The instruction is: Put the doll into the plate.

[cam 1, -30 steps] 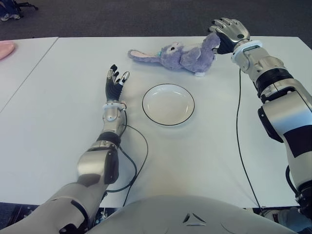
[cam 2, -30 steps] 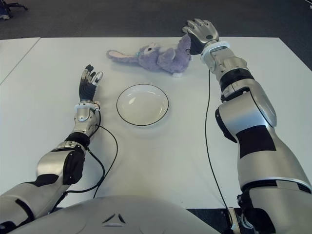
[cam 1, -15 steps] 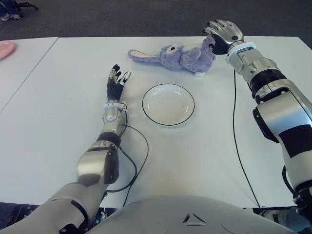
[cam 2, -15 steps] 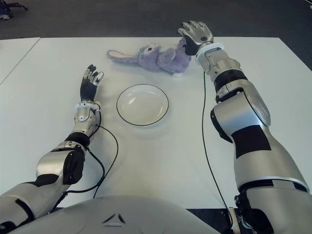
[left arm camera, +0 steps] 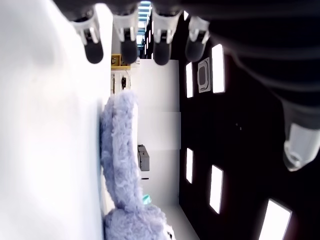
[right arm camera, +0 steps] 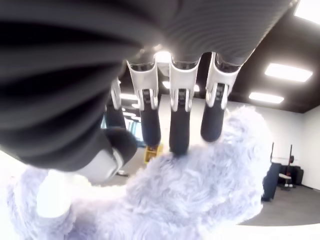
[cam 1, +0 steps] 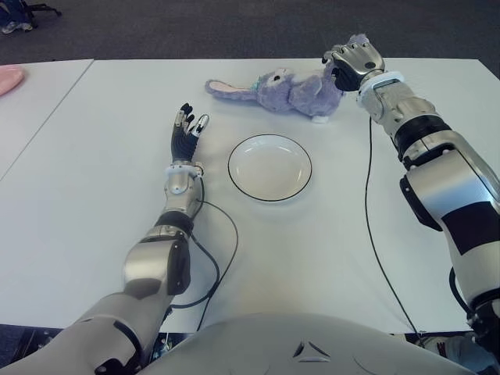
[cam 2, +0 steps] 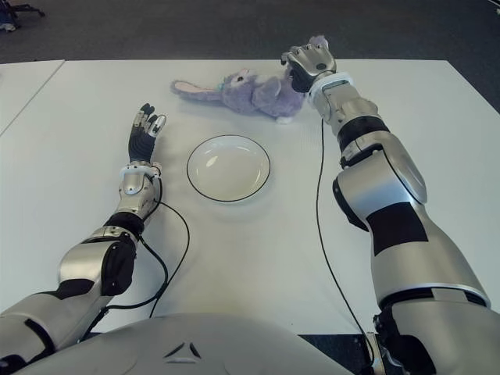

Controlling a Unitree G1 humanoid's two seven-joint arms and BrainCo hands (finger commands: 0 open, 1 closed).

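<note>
At the bottom of the eye views, the robot's torso and both arms entered the frame over a white table point(cam 1: 94, 234). A black cable point(cam 1: 215, 258) looped on the table beside the left forearm, lower left of centre. The left hand point(cam 1: 186, 133) showed left of centre, to the left of the plate, its fingers extended and spread, holding nothing; the left wrist view confirmed straight fingers above the table surface. The plate point(cam 1: 269, 167), white with a dark rim, sat at the centre of the frame and was empty. A second black cable point(cam 1: 373, 219) ran along the table by the right arm, on the right side.

Beyond the plate, in the upper centre, the doll point(cam 1: 293, 87), a purple plush rabbit, lay on its side on the table, ears pointing toward the upper left. The right hand point(cam 1: 351, 64) was at the doll's right end, upper right of centre, fingers point(right arm camera: 180, 115) still mostly open and starting to close, not yet grasping it. Dark floor point(cam 1: 195, 27) lay behind the table.
</note>
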